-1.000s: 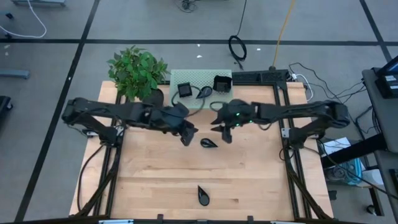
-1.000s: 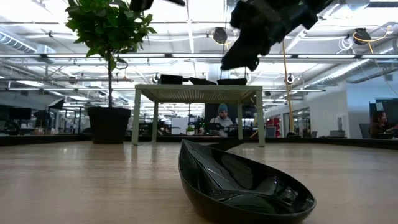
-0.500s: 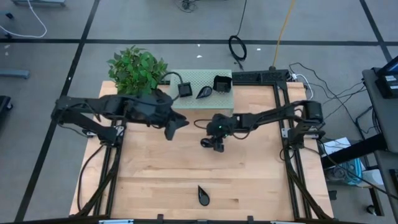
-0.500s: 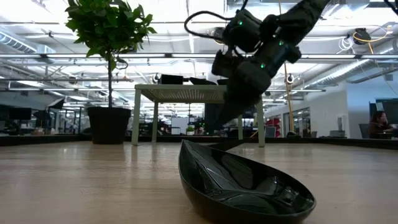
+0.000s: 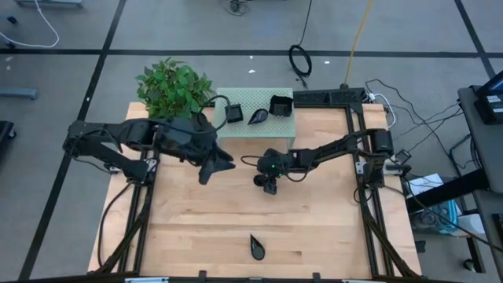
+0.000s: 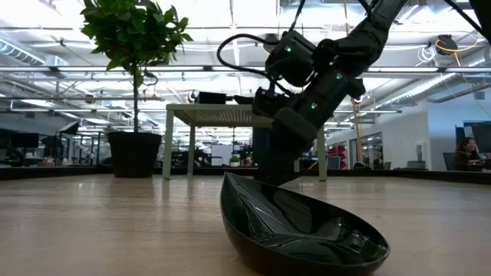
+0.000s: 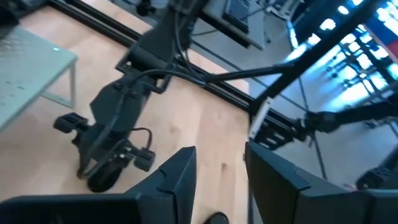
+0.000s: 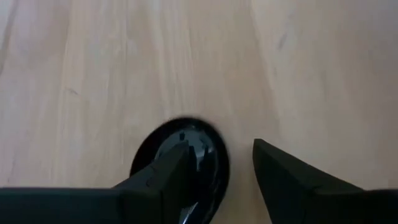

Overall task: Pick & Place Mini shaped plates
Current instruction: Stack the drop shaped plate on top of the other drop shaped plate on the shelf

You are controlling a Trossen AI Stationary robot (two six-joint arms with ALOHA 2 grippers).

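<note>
A glossy black teardrop plate point(image 8: 198, 144) lies flat mid-table. My right gripper point(image 8: 217, 171) is open just above it, one finger point(image 8: 166, 171) over the bowl and the other point(image 8: 283, 177) outside the rim. In the high view the right gripper point(image 5: 268, 185) covers most of this plate. A second teardrop plate point(image 5: 256, 246) rests near the table's near edge and fills the low view's foreground point(image 6: 299, 230). A square plate point(image 5: 233, 112), a teardrop plate point(image 5: 256, 118) and a wavy-edged plate point(image 5: 280, 104) sit on the green stand point(image 5: 250, 100). My left gripper point(image 5: 206, 170) hangs open and empty, left of the middle. My right gripper comes at the mid-table teardrop plate from above, pointing down, its fingers on either side of the rim point(image 8: 222, 155). I cannot tell whether either finger touches the plate. The plate lies flat on the wood.
A leafy plant point(image 5: 173, 90) in a dark pot point(image 6: 134, 153) stands at the far left corner, beside the green stand point(image 6: 245, 115). Black frame rails point(image 5: 364, 177) run along both table sides. Bare wood point(image 5: 314, 228) spreads across the near half.
My right gripper has come down and moved toward the table's left and near edge, onto the mid-table teardrop plate. My left gripper has drawn back toward the table's left, away from that plate. No plate has moved.
</note>
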